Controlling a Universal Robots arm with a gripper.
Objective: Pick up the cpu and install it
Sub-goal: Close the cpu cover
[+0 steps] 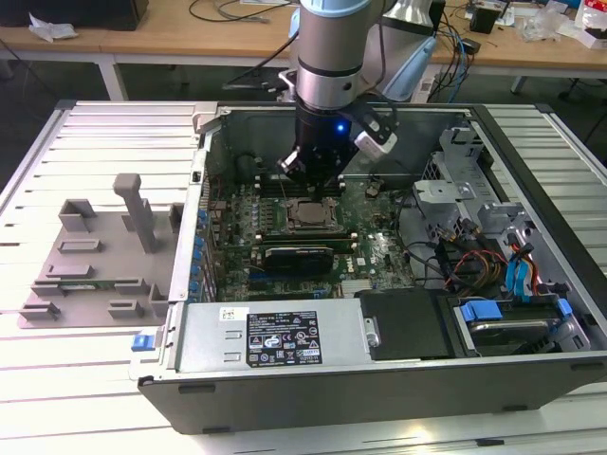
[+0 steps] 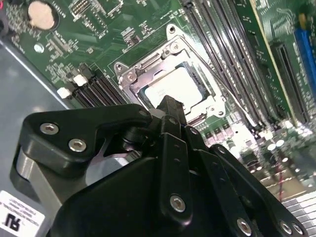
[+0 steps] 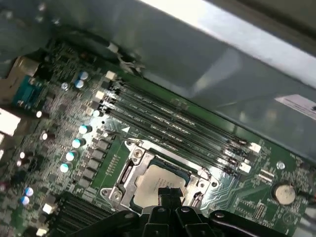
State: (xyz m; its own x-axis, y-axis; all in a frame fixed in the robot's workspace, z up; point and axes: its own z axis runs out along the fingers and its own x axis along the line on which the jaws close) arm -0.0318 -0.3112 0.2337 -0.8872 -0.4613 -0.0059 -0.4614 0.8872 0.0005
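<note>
Silvery and flat, the small square cpu (image 2: 174, 87) already lies inside the dark metal-rimmed socket frame (image 3: 129, 174) on the green motherboard (image 1: 379, 248). The black hand (image 1: 313, 172) hovers just above it, closed and empty; the frame looks unlatched.

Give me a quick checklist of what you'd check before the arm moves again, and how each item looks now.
1. cpu lying inside the socket frame: ok.
2. cpu flat, fully seated: cannot tell.
3. gripper above the cpu, not off to a side: ok.
4. Gripper let go of the cpu: ok.
5. Memory slots beside the socket clear of the gripper: ok.
6. computer case open on top: ok.
</note>
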